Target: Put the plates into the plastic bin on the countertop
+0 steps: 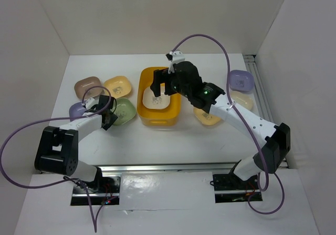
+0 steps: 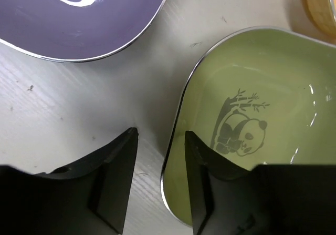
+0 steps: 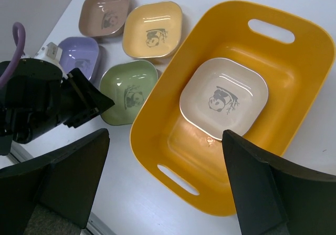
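The yellow-orange bin stands mid-counter with one cream plate lying in it; both show in the right wrist view, bin and plate. My right gripper hangs open and empty above the bin. Left of the bin lie a taupe plate, a yellow plate, a lavender plate and a green plate. My left gripper is open and straddles the green plate's near rim, one finger inside the plate and one on the counter.
Right of the bin lie a lavender plate, a cream plate and a yellow plate, partly under my right arm. A metal rail runs along the near edge. White walls close in the counter on three sides.
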Action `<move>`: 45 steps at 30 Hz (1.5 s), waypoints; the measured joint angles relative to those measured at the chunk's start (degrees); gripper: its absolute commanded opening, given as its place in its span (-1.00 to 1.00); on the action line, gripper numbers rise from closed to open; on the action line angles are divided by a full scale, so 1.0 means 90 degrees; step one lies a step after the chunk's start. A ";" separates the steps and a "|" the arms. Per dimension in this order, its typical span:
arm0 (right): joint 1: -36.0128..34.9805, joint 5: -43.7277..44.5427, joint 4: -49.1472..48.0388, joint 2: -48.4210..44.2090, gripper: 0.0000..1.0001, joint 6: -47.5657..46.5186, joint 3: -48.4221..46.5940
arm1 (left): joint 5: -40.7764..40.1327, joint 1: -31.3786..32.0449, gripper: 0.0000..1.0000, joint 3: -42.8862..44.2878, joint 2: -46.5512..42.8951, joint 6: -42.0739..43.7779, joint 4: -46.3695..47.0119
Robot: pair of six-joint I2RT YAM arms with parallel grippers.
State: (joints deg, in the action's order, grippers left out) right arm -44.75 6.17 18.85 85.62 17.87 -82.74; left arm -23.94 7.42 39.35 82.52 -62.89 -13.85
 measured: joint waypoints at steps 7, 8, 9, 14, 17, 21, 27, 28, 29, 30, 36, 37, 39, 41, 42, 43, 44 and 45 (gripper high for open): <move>0.0000 -0.0005 -0.0102 -0.0131 0.90 0.0002 0.0107 | 0.0083 -0.0066 -0.35 0.0143 0.0163 -0.0022 -0.0029; 0.0000 -0.0002 -0.0107 -0.0153 0.90 0.0002 0.0124 | 0.0090 -0.0066 -0.41 0.0143 0.0163 -0.0029 -0.0032; 0.0000 0.0002 -0.0119 -0.0177 0.90 0.0002 0.0138 | 0.0092 -0.0066 -0.52 0.0146 0.0163 -0.0032 -0.0036; 0.0000 0.0002 -0.0182 -0.0294 0.90 0.0005 0.0192 | 0.0151 -0.0066 -0.90 0.0347 0.0160 -0.0056 0.0000; 0.0000 0.0002 -0.0199 -0.0338 0.90 0.0007 0.0194 | 0.0153 -0.0066 -1.00 0.0466 0.0163 -0.0053 -0.0102; 0.0000 0.0002 -0.0199 -0.0355 0.90 0.0022 0.0197 | 0.0141 -0.0066 -1.00 0.0758 0.0163 -0.0044 -0.0469; 0.0000 0.0024 -0.0194 -0.0379 0.90 0.0027 0.0194 | 0.0049 0.0039 -1.00 0.1472 -0.0194 -0.0049 -0.1457; 0.0000 0.0029 -0.0194 -0.0381 0.90 0.0027 0.0194 | 0.0005 0.0097 -1.00 0.1651 -0.0325 -0.0051 -0.1661; 0.0000 0.0032 -0.0197 -0.0381 0.90 0.0027 0.0194 | -0.0039 0.0155 -1.00 0.1819 -0.0449 -0.0066 -0.1821; 0.0000 0.0041 -0.0194 -0.0381 0.90 0.0027 0.0197 | -0.0109 0.0238 -1.00 0.1999 -0.0602 -0.0085 -0.1982; -0.0041 0.0117 -0.0192 -0.0488 0.90 0.0024 0.0194 | -0.0894 0.1010 -1.00 0.3082 -0.1440 -0.0136 -0.2696; -0.0046 0.0134 -0.0194 -0.0544 0.90 0.0024 0.0197 | -0.0889 0.1124 -1.00 0.3254 -0.1498 0.0029 -0.2686; -0.0056 0.0211 -0.0194 -0.0656 0.90 0.0007 0.0197 | -0.0765 0.1258 -1.00 0.3512 -0.1496 0.0585 -0.2458; -0.0056 0.0321 -0.0189 -0.0789 0.90 -0.0024 0.0197 | -0.0420 0.1348 -1.00 0.3759 -0.1285 0.1202 -0.2149; -0.0056 0.0376 -0.0185 -0.0848 0.90 -0.0049 0.0194 | -0.0301 0.1387 -1.00 0.3888 -0.1127 0.1462 -0.2016; -0.0056 0.0430 -0.0177 -0.0913 0.90 -0.0070 0.0197 | -0.0114 0.1423 -1.00 0.4014 -0.0930 0.1715 -0.1894; -0.0056 0.0508 -0.0163 -0.0996 0.90 -0.0104 0.0194 | 0.0153 0.1452 -1.00 0.4158 -0.0687 0.1999 -0.1761; -0.0056 0.0573 -0.0138 -0.1076 0.90 -0.0124 0.0194 | 0.0403 0.1481 -1.00 0.4284 -0.0413 0.2266 -0.1625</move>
State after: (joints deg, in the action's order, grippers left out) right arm -45.25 11.33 17.61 75.94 16.75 -80.99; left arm -20.32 20.75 77.91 78.81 -42.50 -28.47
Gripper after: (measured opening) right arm 0.948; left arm 0.167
